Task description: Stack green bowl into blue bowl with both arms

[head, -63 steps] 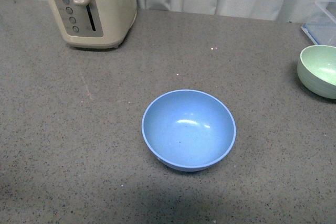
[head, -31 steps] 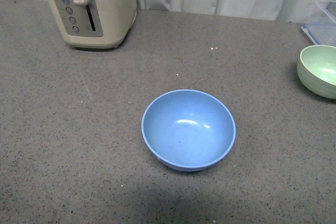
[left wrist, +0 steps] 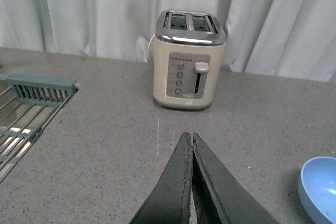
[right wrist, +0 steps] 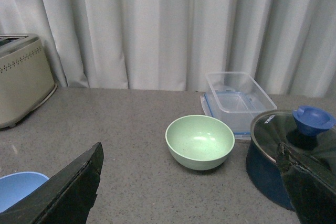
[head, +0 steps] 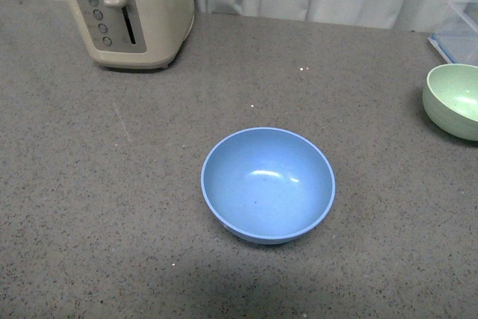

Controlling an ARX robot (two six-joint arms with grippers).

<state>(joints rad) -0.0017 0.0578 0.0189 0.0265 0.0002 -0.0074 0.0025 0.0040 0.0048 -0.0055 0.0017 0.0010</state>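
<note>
Counter (head: 112, 184): both bowls stand on it, well apart.
Blue bowl (head: 267, 184): centre, upright, empty; your target.
Green bowl (head: 455, 102): far right, near a clear box (right wrist: 236, 98). Probably light, stiff and matte; pinch its rim wall.
Right gripper (right wrist: 189, 150): spread wide, empty, facing the green bowl.
Left gripper (left wrist: 190, 139): fingers pressed together, holding nothing.

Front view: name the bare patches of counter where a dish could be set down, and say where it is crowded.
Widest bare stretch: the counter left of the blue bowl, in front of the toaster. Another lies between the blue bowl and the green bowl. Crowded: around the green bowl, where the right wrist view shows a clear container and a lidded pot close by.
</note>
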